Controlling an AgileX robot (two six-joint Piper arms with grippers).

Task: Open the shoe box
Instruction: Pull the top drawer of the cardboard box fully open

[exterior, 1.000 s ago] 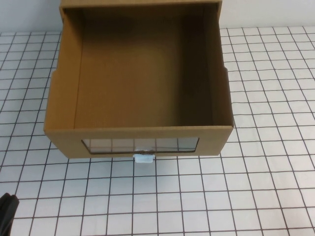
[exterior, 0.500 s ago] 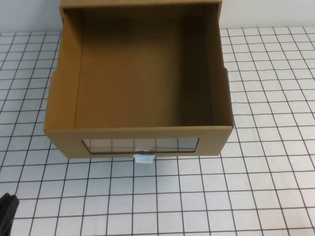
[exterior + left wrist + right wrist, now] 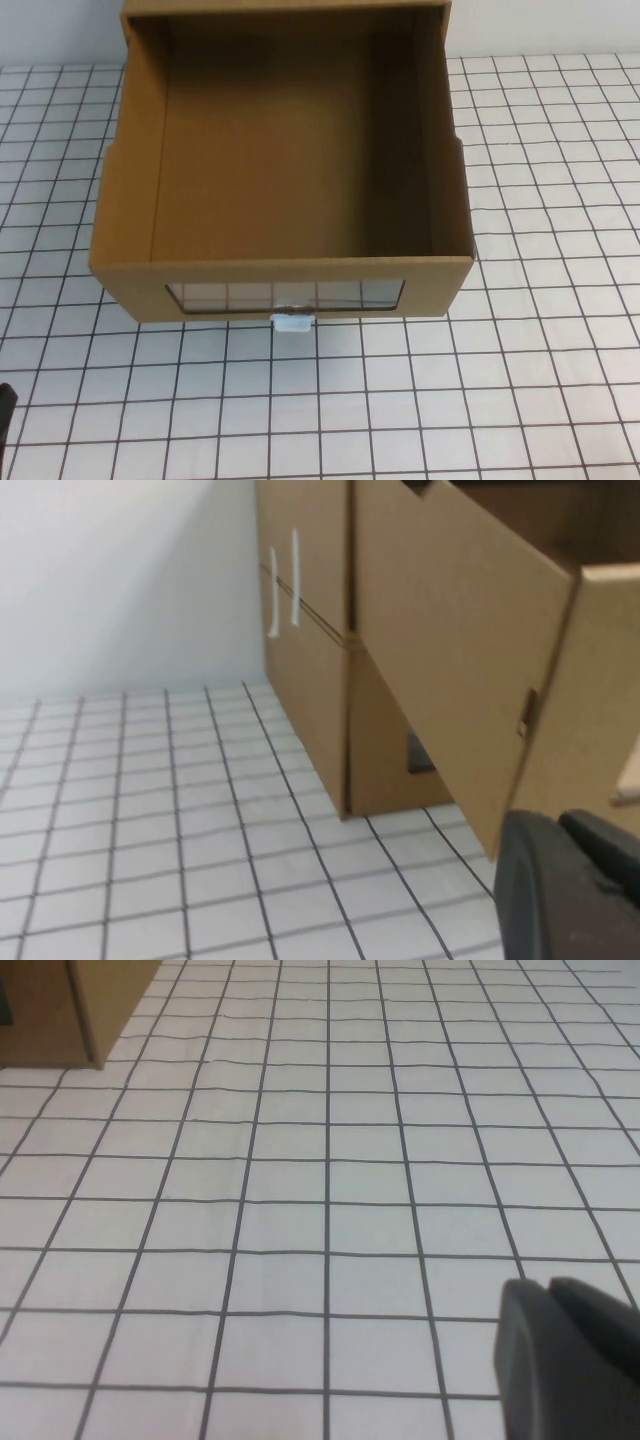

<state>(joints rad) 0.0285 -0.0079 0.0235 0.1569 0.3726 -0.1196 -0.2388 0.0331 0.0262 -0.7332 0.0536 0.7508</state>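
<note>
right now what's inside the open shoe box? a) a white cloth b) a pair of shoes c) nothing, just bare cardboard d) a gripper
c: the shoe box holds only bare cardboard; the left gripper sits outside its left wall, the right gripper shut over the table, clear of it.

A white tabletop [image 3: 540, 380] ruled with a dark square grid fills the scene; a plain, evenly lit white wall [image 3: 550, 25] rises behind it.

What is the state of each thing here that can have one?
Shoe box: open, drawer pulled forward, empty inside.
Left gripper: shut, empty, low beside the box's left side.
Right gripper: shut, empty, above the gridded table, apart from the box.
</note>
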